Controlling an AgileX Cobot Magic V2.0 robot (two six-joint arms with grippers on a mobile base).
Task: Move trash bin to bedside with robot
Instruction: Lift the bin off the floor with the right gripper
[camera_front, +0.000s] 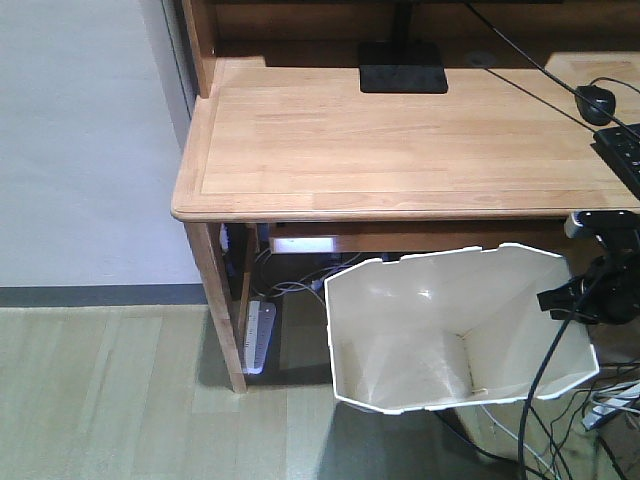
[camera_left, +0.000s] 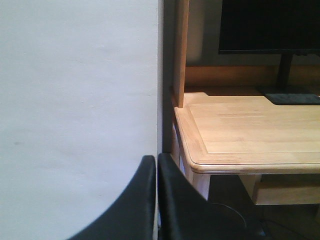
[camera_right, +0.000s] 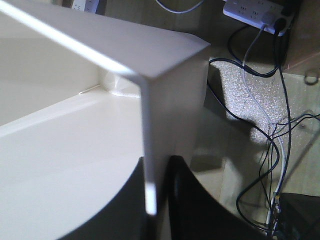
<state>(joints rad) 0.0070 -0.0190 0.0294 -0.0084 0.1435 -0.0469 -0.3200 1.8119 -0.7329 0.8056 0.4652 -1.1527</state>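
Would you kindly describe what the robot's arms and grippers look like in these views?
The left gripper and the right gripper both have smooth, matte black fingers with curved, tapering outlines. In the front view, the right arm is black, topped by a grey block, with thin black cables trailing below it.

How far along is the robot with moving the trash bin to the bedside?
Done: the right gripper has its fingers either side of the trash bin wall at the rim. In hand: the bin sits tilted beside the desk, apparently raised off the floor. Left: the whole carry, since no bed shows in any view. The left gripper is shut and empty.
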